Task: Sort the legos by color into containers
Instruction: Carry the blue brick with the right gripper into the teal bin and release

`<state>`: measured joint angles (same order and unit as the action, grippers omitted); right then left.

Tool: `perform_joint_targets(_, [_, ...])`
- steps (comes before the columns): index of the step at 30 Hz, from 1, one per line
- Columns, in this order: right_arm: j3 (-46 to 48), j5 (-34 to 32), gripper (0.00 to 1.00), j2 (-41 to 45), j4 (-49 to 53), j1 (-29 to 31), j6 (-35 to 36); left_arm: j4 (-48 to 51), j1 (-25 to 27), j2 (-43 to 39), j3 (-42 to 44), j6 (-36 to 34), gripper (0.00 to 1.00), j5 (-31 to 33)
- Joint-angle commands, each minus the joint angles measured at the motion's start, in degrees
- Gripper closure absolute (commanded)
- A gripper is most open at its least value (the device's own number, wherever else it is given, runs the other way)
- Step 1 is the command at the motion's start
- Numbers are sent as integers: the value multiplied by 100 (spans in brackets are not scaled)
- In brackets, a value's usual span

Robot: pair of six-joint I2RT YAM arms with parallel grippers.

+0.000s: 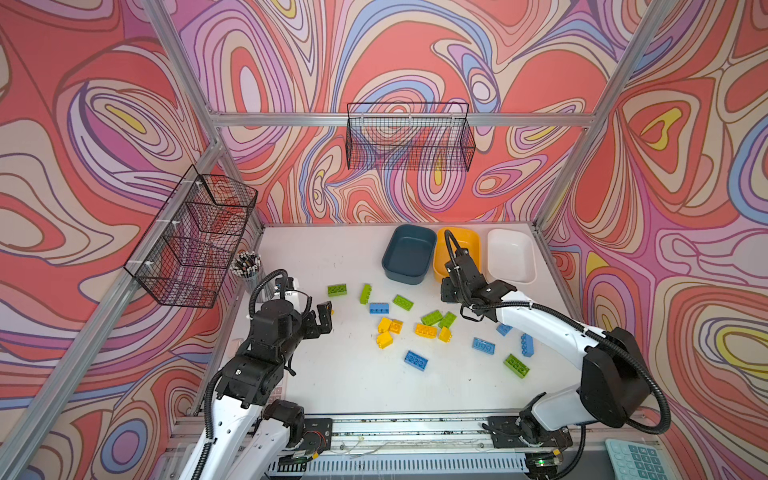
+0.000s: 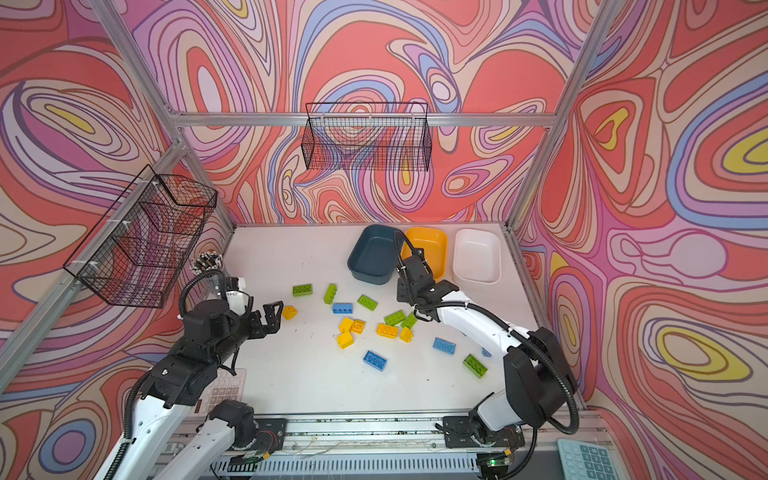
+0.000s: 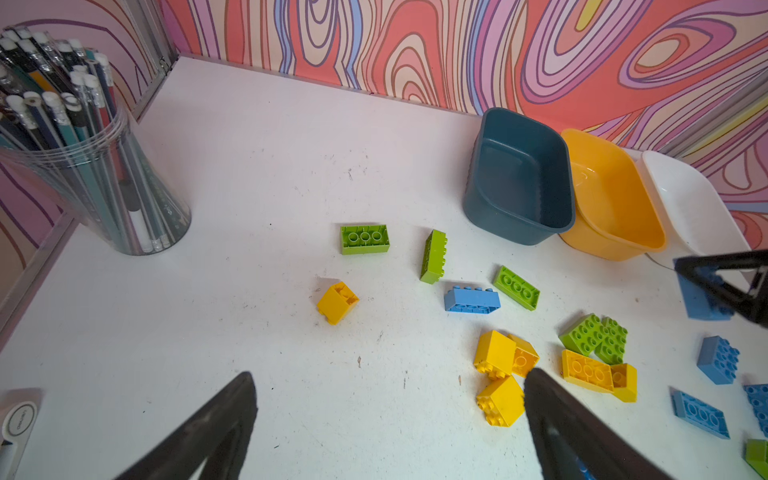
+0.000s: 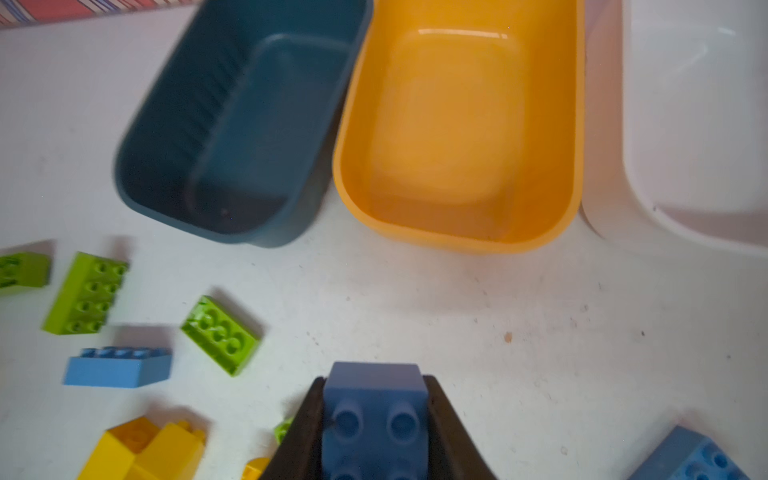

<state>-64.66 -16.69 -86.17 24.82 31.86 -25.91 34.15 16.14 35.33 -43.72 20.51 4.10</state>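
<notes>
— Where is the blue brick sitting?
— Studs showing, it is being clamped in the right pincer, over the counter at six o'clock from the yellow tub, with the teal tub at eleven.
— And the left pincer?
— Hovering with jaws wide apart, at nine o'clock from the loose legos.

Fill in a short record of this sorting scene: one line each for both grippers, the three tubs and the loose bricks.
Right gripper: shut on blue brick, not yet over a tub
Left gripper: open, holding nothing
Teal tub: empty
Yellow tub: empty
White tub: empty
Loose bricks: green, yellow and blue, scattered on the table
</notes>
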Motion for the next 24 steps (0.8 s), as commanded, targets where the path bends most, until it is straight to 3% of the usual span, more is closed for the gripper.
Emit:
perform_joint_targets(1, [-688,366,77,-464,-13,5,362,151,6,61,-92,-83,0,8])
perform_joint_targets(9, [-2712,1122,77,-2207,-294,-107,463,144,10,173,-84,-94,1,-175])
perform_joint_targets(14, [-3787,1151,77,-3220,-262,-196,646,128,11,284,-84,-83,2,-349])
perform_joint_targets(20, [-4591,1352,74,-4058,-234,-305,557,120,4,338,-84,-100,3,-383])
perform_joint_targets(24, [-4921,1421,66,-4306,-177,-350,526,129,11,366,-75,-100,2,-357])
